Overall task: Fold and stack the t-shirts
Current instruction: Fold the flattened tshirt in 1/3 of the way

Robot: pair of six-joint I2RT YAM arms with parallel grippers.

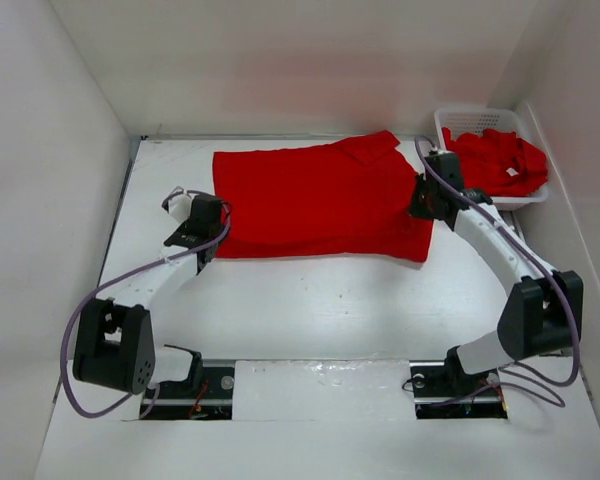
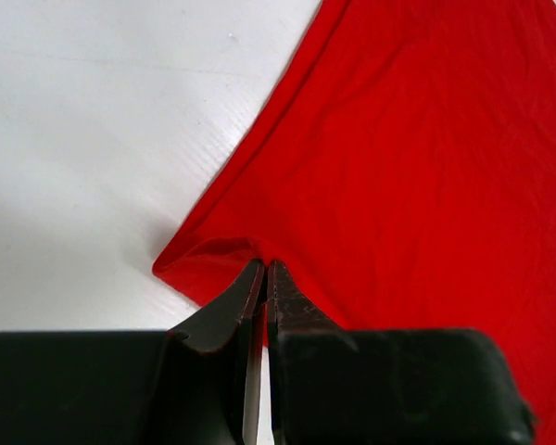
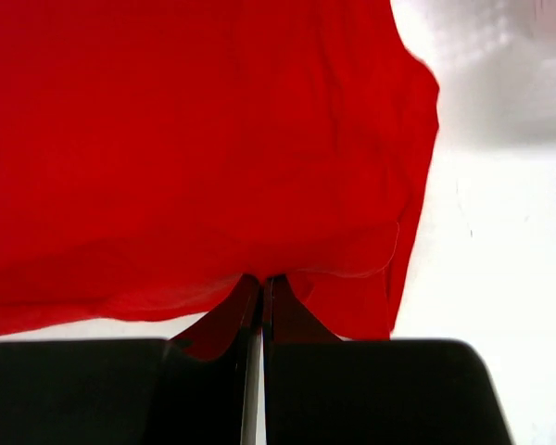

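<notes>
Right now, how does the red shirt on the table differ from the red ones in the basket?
The table shirt lies spread flat; the basket shirts sit crumpled. The left gripper and right gripper pinch the table shirt; nothing touches the basket shirts. All are red.

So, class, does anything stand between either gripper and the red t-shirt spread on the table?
Nothing visible. The left gripper is shut on the t-shirt at its near left corner, and the right gripper is shut on its near edge, by the right corner.
</notes>
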